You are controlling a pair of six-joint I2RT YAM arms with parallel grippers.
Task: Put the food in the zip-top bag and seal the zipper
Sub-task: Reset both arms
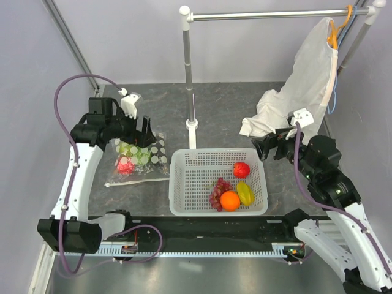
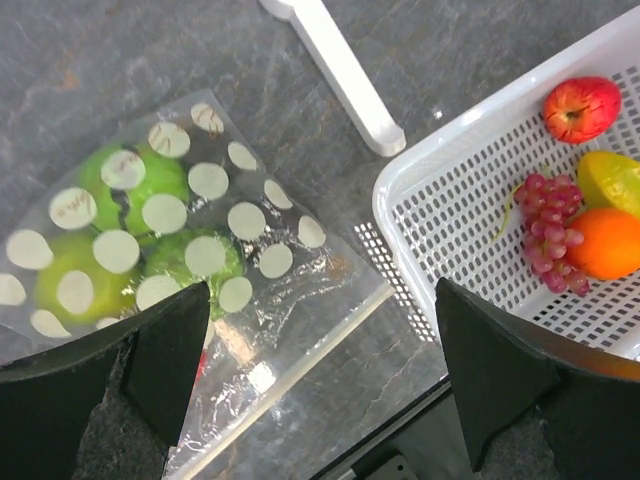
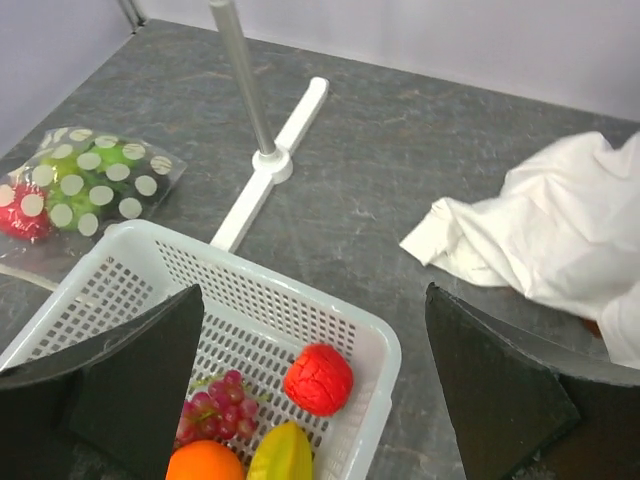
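both spread wide, empty: left gripper [image 2: 320, 322] hangs over the zip-top bag [image 2: 235, 235], green food [image 2: 150, 190] inside, likely lining up its zipper [image 2: 310, 354]; right gripper [image 3: 310, 335] over the basket [image 1: 214, 151], more fruit [image 3: 318, 380] waiting.

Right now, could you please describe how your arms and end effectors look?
The left arm and right arm have white links, black joints and a mauve cable each. The left end effector and right end effector each have two broad black fingers.

We see a dark grey mottled table [image 1: 226, 110] carrying the zip-top bag [image 1: 138, 160] at nine o'clock, a white mesh basket [image 1: 180, 184] toward six, a rack's white foot [image 1: 192, 125] at twelve, and a white garment [image 1: 269, 116] slumped at two.
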